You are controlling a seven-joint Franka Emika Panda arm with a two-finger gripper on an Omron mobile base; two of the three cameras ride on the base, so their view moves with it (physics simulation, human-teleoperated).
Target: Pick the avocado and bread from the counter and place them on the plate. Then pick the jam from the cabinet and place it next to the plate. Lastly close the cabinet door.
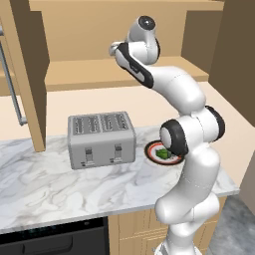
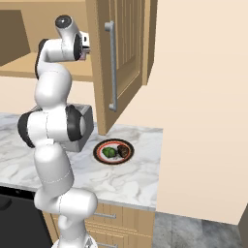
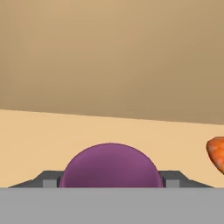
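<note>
The purple jam (image 3: 109,166) stands on the cabinet shelf (image 1: 89,74), between my two fingertips (image 3: 50,180), which press against its sides. My gripper (image 3: 111,179) is shut on it, raised to shelf height inside the cabinet (image 2: 86,52). Down on the counter (image 1: 74,184), the plate (image 2: 98,156) holds the green avocado (image 2: 109,153) and the dark brown bread (image 2: 123,152). In the left base view the avocado (image 1: 162,153) shows on the plate (image 1: 149,151), partly behind my arm.
A small orange item (image 3: 216,153) lies on the shelf, right of the jam in the hand view. The cabinet door (image 2: 121,48) hangs open above the plate, and another open door (image 1: 30,74) hangs at the left. A silver toaster (image 1: 101,139) stands left of the plate.
</note>
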